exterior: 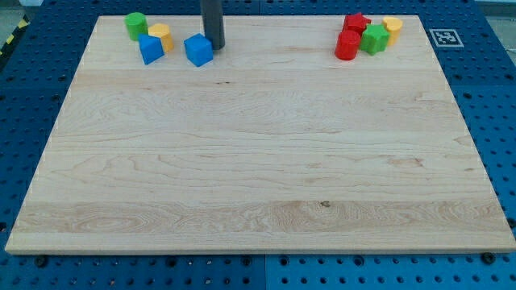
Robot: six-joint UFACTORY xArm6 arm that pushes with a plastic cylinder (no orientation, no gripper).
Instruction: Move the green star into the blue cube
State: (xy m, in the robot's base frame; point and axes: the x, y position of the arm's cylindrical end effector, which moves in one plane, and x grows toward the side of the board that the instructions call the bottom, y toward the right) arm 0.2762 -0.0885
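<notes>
my tip (214,48) no gripper, touching blue cube (198,50) right side, far-left | green star (374,39) far-right in red/yellow cluster, well apart | tip at wrong end for pushing

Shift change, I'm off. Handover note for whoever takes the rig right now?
Tool: the rod's tip sits at the view's top left, right beside the blue cube, on its right edge; contact can't be confirmed.
Green star: far off at the view's top right, packed in with two red blocks and a yellow one.
Also near the cube: a second blue block, a yellow block, a green cylinder.
Done: nothing visible; star and cube lie far apart.
Left: bring the tip across to the star, then push it leftward to the blue cube.
</notes>
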